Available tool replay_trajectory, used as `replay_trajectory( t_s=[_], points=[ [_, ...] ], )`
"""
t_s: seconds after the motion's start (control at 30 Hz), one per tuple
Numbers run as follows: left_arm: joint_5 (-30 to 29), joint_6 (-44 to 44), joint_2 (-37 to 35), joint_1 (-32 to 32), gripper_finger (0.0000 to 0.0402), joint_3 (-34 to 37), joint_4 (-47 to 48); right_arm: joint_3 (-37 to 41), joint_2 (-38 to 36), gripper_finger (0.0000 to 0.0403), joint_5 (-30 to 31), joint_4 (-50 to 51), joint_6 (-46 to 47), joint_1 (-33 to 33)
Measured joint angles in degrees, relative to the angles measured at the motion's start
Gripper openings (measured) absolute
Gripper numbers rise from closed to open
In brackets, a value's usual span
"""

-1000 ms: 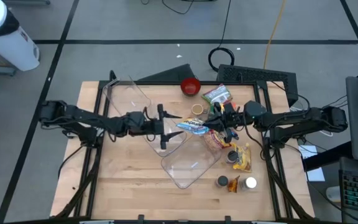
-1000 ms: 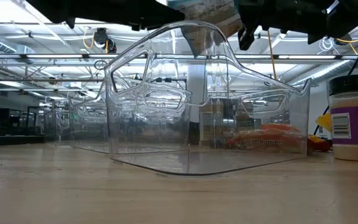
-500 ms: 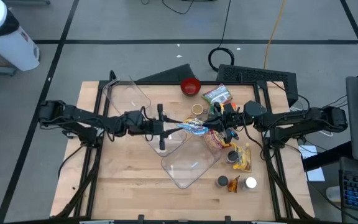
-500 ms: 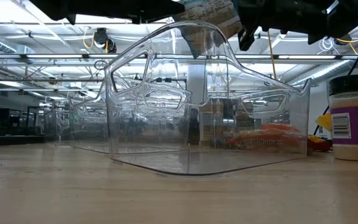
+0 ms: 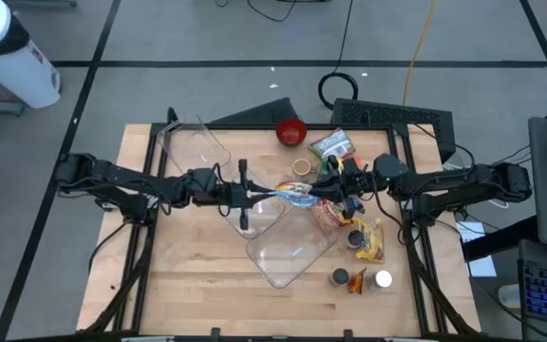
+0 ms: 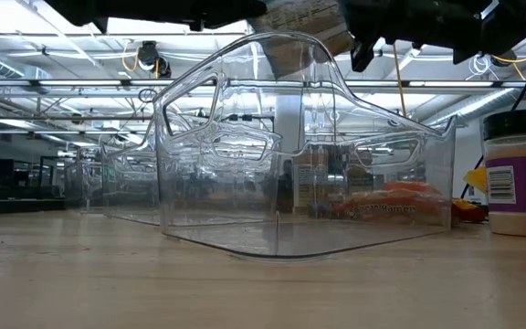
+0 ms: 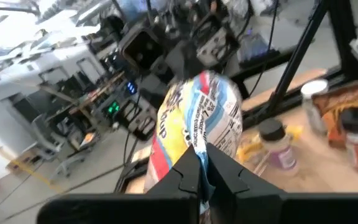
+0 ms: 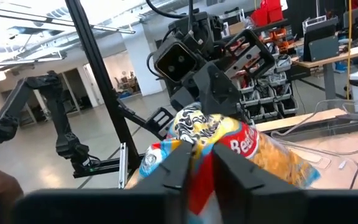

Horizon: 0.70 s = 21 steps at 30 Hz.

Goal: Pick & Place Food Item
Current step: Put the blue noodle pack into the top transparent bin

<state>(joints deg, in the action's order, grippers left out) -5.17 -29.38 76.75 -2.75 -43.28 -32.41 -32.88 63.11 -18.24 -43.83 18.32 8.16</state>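
While both arms meet over the clear plastic bin (image 5: 288,237) at mid-table, we see the task's thing, a crinkled white, blue and red snack bag (image 5: 295,193), hanging in the air above that bin's far rim, with a gripper at either end. Our left gripper (image 7: 205,163) has its dark fingers closed tight on one crimped end of the bag. Our right gripper (image 8: 202,152) is starting to let go of the other end, where yellow and red print shows.

We judge this a handover just over the bin. The risk lies in two grippers on one thin film: if the arms pull apart before the right one fully lets go, the bag may tear or slip free. If both release together it drops, and because it hangs near the rim and not the bin's middle, it could land outside, among the orange packet (image 5: 372,242) and small jars (image 5: 381,280) beside the bin. A red bowl (image 5: 292,131) sits beyond the bin, well apart.
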Motion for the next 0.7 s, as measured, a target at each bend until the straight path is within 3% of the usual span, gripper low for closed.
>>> replay_trajectory(
  t_s=[0.23,0.37,0.5,0.7],
  points=[
    [-11.1,-0.2,-10.3,-1.7,0.0014,0.1,11.0,0.0,-4.5,0.0185,0.1,1.8,-3.0,2.0],
    [-17.5,-0.2,-16.5,-2.7,0.0005,0.0,18.4,0.0,-7.4,0.0231,0.1,4.3,-3.4,3.3],
    [-28.9,1.6,-21.2,-3.1,0.0013,0.0,25.7,0.0,-9.0,0.0249,0.1,7.5,-4.5,4.1],
    [-47.8,8.9,-24.5,-2.2,0.0008,0.0,39.9,0.0,-9.7,0.0246,0.1,10.3,-4.5,5.1]
  ],
)
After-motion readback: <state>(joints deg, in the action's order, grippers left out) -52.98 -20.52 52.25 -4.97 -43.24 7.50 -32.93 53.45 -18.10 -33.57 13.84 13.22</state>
